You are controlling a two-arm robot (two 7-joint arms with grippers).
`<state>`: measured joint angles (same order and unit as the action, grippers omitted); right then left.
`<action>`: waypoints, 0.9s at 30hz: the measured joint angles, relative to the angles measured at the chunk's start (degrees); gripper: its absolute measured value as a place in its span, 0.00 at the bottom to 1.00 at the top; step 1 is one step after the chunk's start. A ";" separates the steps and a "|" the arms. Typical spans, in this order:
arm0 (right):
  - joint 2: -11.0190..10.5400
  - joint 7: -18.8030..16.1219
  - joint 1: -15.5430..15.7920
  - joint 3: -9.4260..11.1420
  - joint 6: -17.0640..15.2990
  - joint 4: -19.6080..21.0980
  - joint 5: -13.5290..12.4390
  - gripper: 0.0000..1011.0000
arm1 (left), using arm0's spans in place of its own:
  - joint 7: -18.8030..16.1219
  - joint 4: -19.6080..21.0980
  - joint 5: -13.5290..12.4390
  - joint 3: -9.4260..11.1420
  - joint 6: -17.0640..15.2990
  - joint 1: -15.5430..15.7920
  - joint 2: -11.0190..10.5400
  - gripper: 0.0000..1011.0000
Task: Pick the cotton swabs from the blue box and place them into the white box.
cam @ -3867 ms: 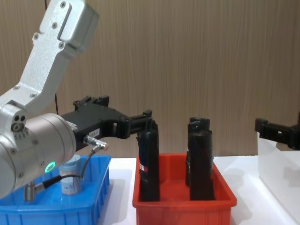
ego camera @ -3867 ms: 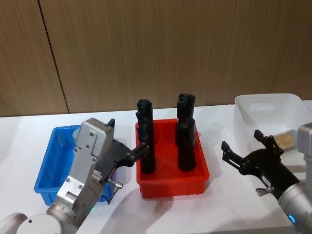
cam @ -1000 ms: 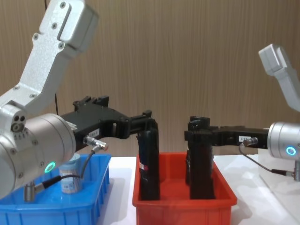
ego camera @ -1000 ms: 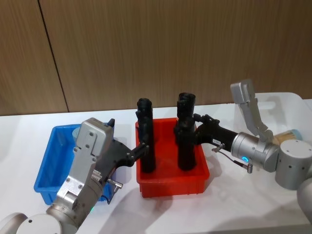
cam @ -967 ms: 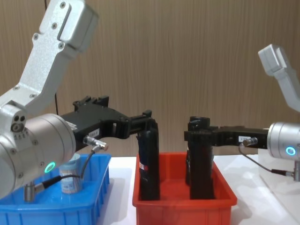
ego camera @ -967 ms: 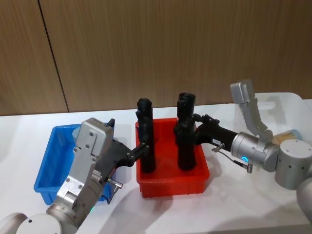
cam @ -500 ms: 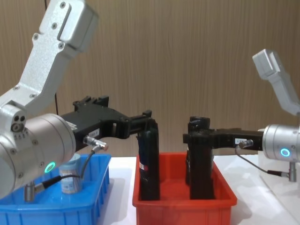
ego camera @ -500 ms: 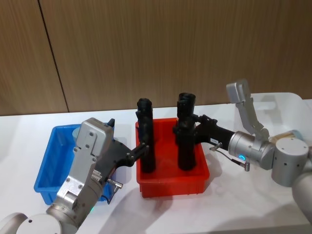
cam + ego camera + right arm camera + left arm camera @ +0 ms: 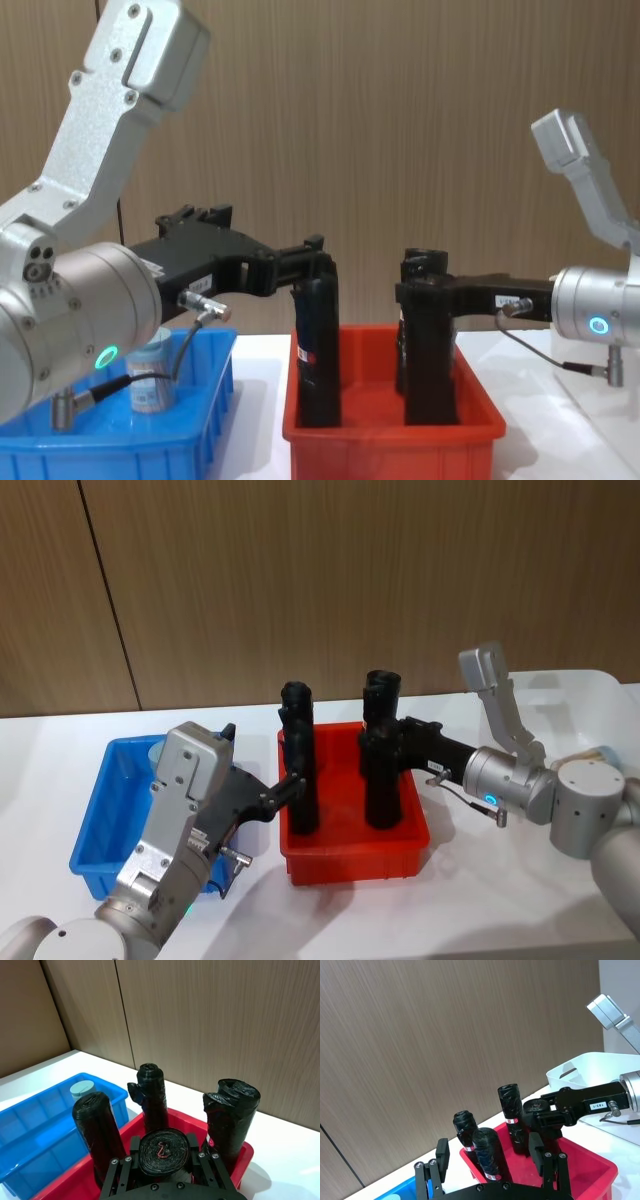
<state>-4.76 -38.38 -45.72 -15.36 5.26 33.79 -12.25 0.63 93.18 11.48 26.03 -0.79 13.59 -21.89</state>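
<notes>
Our right pincer (image 9: 162, 1160) straddles a black roll (image 9: 162, 1149) in the red bin (image 9: 412, 835), fingers spread. We should steer it on to the cotton swab jar (image 9: 150, 375) in the blue box (image 9: 95, 820), clearing the rolls. The left pincer (image 9: 492, 1165) hangs spread nearby.

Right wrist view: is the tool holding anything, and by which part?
Cannot be told. The right tool sits around the top end of a black roll standing in the red bin, but a closed grip is not visible.

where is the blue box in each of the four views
Head view: the blue box sits left of the red bin.
Chest view: blue box in the lower left corner, left of the red bin.
Left wrist view: a blue sliver beside the red bin.
Right wrist view: blue box beside the red bin.
Shared landmark: the red bin.
</notes>
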 joint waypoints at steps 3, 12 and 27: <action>0.00 0.17 -0.02 -0.01 0.14 0.20 -0.06 0.52 | 0.00 0.00 0.00 0.00 0.00 0.00 0.00 0.99; -0.97 1.15 2.44 0.48 -1.40 7.21 -0.90 0.51 | 0.00 0.00 0.00 0.00 0.00 0.00 0.00 0.99; -4.21 5.10 8.52 2.56 -7.52 26.13 -2.88 0.51 | 0.00 0.00 0.00 0.00 0.00 0.00 0.00 0.99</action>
<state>-8.97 -33.28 -37.20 -12.80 -2.26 59.92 -15.12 0.62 93.18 11.48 26.03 -0.79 13.59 -21.89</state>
